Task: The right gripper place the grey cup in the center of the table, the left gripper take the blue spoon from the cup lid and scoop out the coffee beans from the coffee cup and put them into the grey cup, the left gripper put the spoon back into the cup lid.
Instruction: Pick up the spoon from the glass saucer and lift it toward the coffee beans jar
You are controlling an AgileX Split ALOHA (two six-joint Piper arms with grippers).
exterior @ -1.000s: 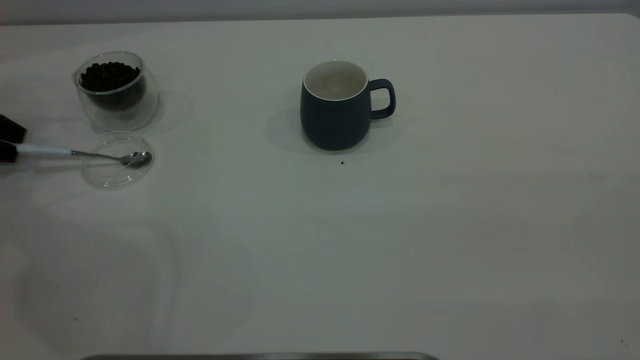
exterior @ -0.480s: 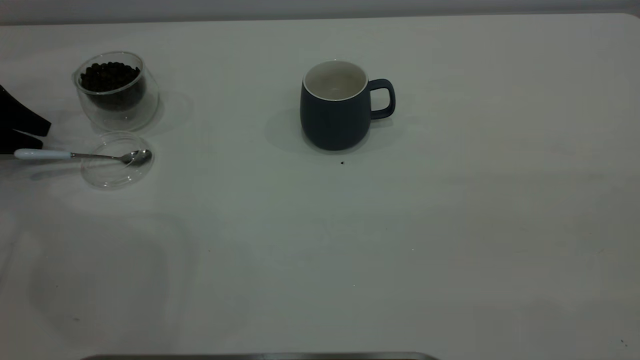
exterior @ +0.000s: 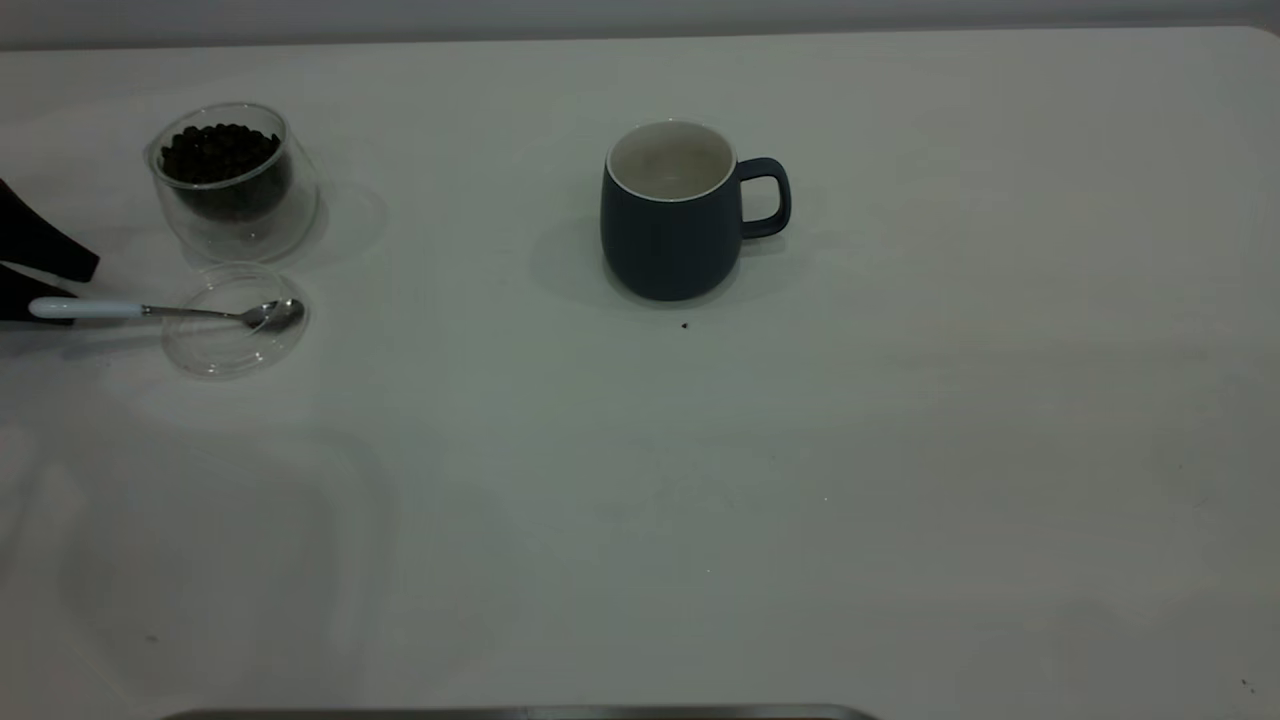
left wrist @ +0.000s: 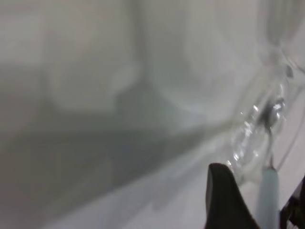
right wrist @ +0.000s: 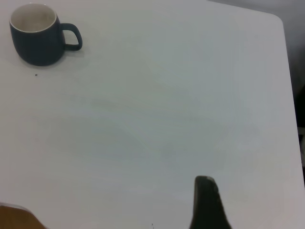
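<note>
With the dark slate-grey ceramic mug (exterior: 670, 212) already mid-surface, the black left gripper (exterior: 35, 285), jaws parted, straddles the pale-blue-handled metal teaspoon (exterior: 160, 311) resting across the clear round lid (exterior: 215, 355).

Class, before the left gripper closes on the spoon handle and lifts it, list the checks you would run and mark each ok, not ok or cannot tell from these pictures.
1. Grey cup upright near the table's middle, ready to receive beans: ok.
2. Blue spoon bowl rests in the cup lid, handle sticking out toward the left gripper: ok.
3. Handle lies between the left gripper's fingers, one on either side in the left wrist view: ok.
4. Fingers closed on the handle: not ok, there are gaps.
5. Coffee cup upright, holding coffee beans: ok.
6. Right gripper away from the grey cup: ok.
</note>
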